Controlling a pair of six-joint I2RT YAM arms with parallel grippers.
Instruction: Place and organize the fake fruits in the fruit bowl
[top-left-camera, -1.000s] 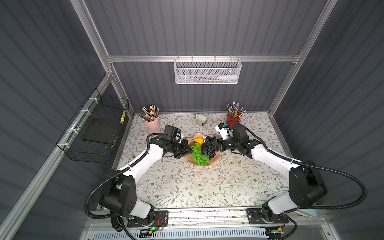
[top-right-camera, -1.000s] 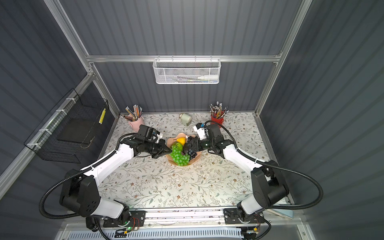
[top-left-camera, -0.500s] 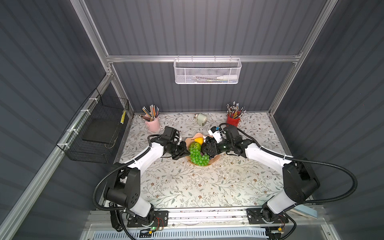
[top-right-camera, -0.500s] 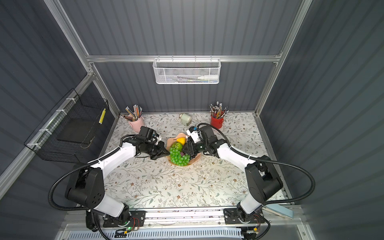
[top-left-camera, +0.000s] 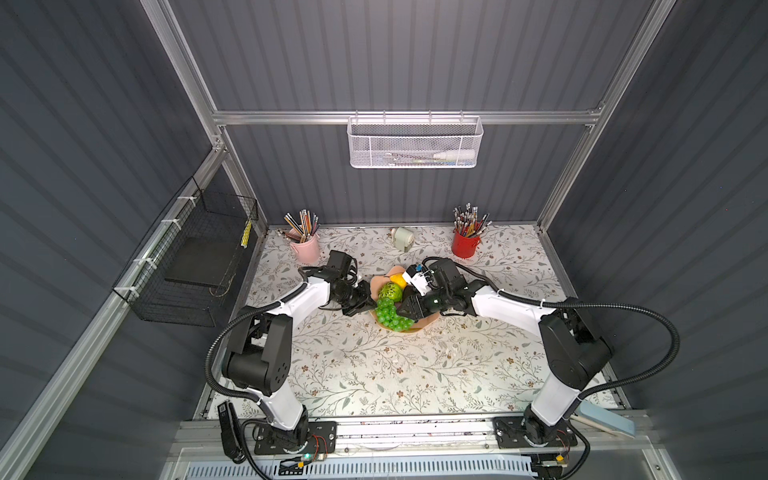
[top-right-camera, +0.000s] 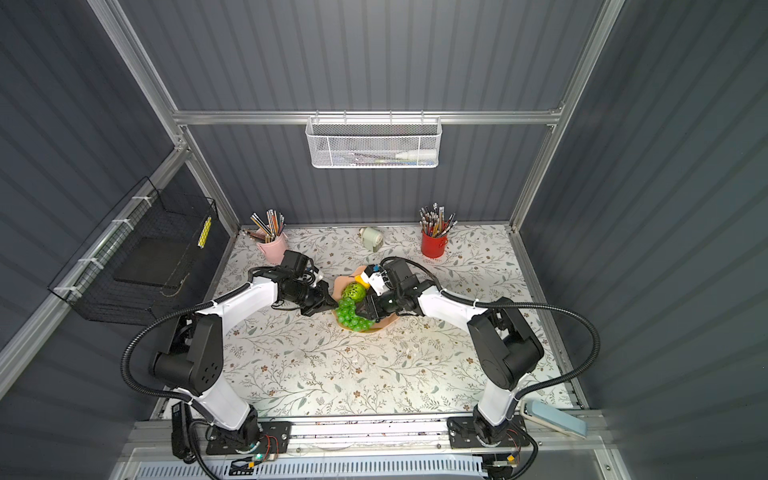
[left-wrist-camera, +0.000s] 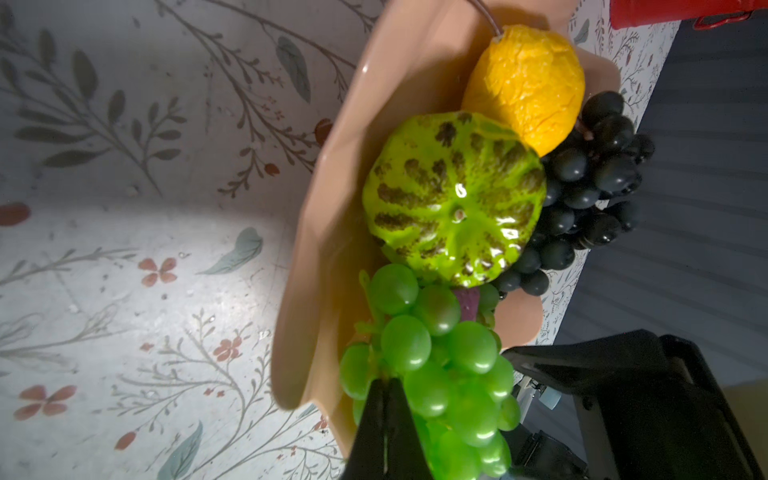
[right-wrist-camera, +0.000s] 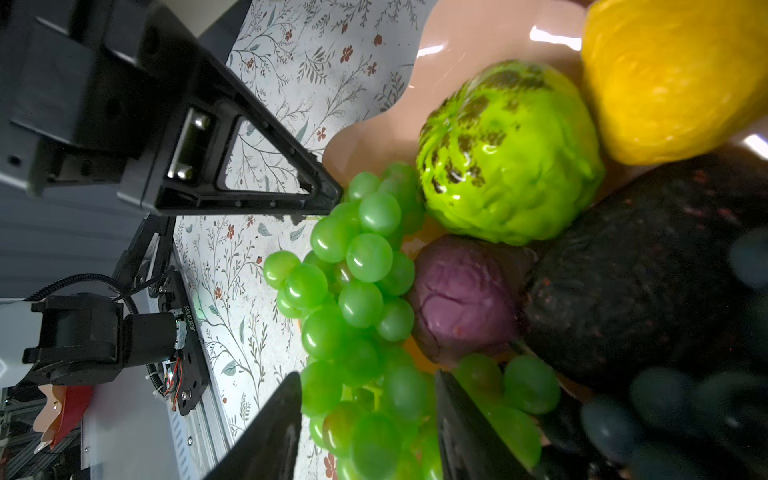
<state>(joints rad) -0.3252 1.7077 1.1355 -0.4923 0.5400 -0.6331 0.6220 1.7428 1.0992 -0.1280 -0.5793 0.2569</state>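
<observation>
While pinched fully shut, left gripper (left-wrist-camera: 384, 386) against green grape bunch (left-wrist-camera: 432, 357); right gripper (right-wrist-camera: 369, 376) half parted, astride its other end. Lengthwise along near rim of fruit bowl (left-wrist-camera: 316, 232), gripper to gripper. Alongside, inside: bumpy green ball (left-wrist-camera: 453, 195), yellow lemon (left-wrist-camera: 523, 83), purple lump (right-wrist-camera: 461, 295), black avocado (right-wrist-camera: 636, 278), dark grape bunch (left-wrist-camera: 586, 187).

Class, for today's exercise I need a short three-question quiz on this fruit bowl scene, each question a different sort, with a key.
1. True or false: the yellow lemon and the bumpy green ball both lie in the fruit bowl.
2. Which fruit does the right end effector straddle? A green grape bunch, B yellow lemon, C bumpy green ball.
3. Fill in: the left end effector's jaws are ___.
Key: 1 true; 2 A; 3 shut.
</observation>
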